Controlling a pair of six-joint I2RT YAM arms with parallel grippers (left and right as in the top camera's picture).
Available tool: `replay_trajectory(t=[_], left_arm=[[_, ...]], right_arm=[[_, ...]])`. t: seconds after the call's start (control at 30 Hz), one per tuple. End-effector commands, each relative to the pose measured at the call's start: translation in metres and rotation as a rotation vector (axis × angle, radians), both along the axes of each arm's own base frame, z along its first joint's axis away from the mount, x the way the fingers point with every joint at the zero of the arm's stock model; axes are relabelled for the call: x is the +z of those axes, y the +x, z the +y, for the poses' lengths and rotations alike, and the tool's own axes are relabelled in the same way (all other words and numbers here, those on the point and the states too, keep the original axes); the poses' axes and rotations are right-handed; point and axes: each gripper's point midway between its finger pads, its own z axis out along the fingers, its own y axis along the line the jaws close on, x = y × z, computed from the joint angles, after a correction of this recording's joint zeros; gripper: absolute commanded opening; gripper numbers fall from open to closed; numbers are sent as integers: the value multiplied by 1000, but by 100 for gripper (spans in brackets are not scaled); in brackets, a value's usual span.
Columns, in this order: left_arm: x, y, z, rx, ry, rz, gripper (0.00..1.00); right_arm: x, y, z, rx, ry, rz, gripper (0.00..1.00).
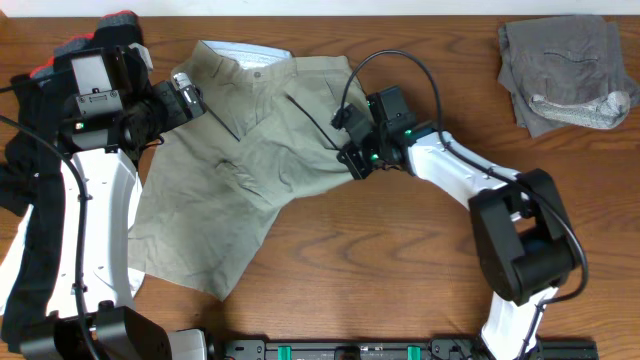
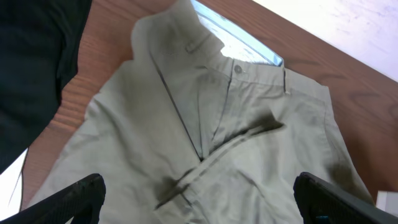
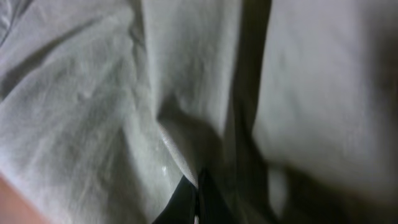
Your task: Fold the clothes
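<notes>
Nearest lens: khaki shorts, ridge of cloth pinched in right claw, tips together on it (prob. grip for fold-over). Shorts lie spread on table. Left claw wide apart above fly, holding nothing, likely ready to pin cloth.

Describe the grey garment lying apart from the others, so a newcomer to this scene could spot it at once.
On the wooden table, look to the upper right corner of the overhead view. A compact grey garment lies there alone. Unlike the khaki shorts spread mid-table and the black clothes at the left edge, it is bunched small, grey, and neither arm touches it.
</notes>
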Motion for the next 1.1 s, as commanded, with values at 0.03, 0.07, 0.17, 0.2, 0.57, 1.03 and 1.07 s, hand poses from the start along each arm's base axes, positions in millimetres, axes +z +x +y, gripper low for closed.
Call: replay_trajectory(t=[0.03,0.07,0.17,0.2,0.57,1.03,1.07], left_arm=[[-6,-2,0,-12,7,15,98],[-6,-1,0,-13,9,14,98],[-6,-2,0,-32,25,12,98],[-6,-2,0,-32,25,11,98],[-6,-1,0,-32,25,10,98],[-4,1,1,-32,27,0,98],[-4,1,1,-32,27,0,98]], right_arm=[[86,7,-30,-188,68,10,1],[96,-1,-40,-212,60,35,1],[106,-28,-74,-280,-31,99,1],[104,-35,-83,-298,-69,125,1],[29,-117,-116,-288,-287,458,8],[59,-31,-81,-260,-120,130,66],[53,-26,-77,-256,-117,121,66]])
